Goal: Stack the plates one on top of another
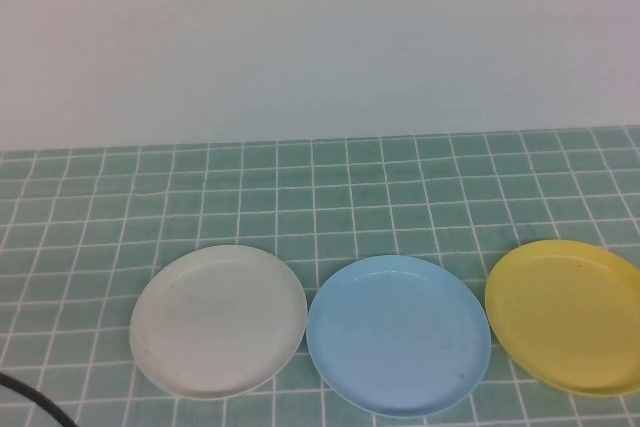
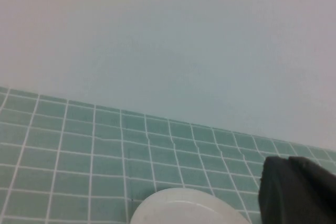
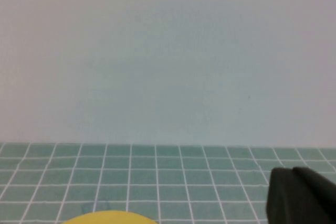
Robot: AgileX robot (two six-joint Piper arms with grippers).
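Observation:
Three round plates lie side by side on the green tiled table near its front edge. The white plate (image 1: 218,320) is on the left, the light blue plate (image 1: 398,334) in the middle, and the yellow plate (image 1: 567,315) on the right, partly cut by the view's edge. Their edges touch, but none overlaps another. Neither gripper shows in the high view. In the left wrist view a dark part of my left gripper (image 2: 296,192) sits near the white plate's rim (image 2: 184,208). In the right wrist view a dark part of my right gripper (image 3: 302,196) shows, with the yellow plate's rim (image 3: 110,217) nearby.
A plain white wall (image 1: 320,37) stands behind the tiled table (image 1: 320,197). A black cable (image 1: 30,399) crosses the front left corner.

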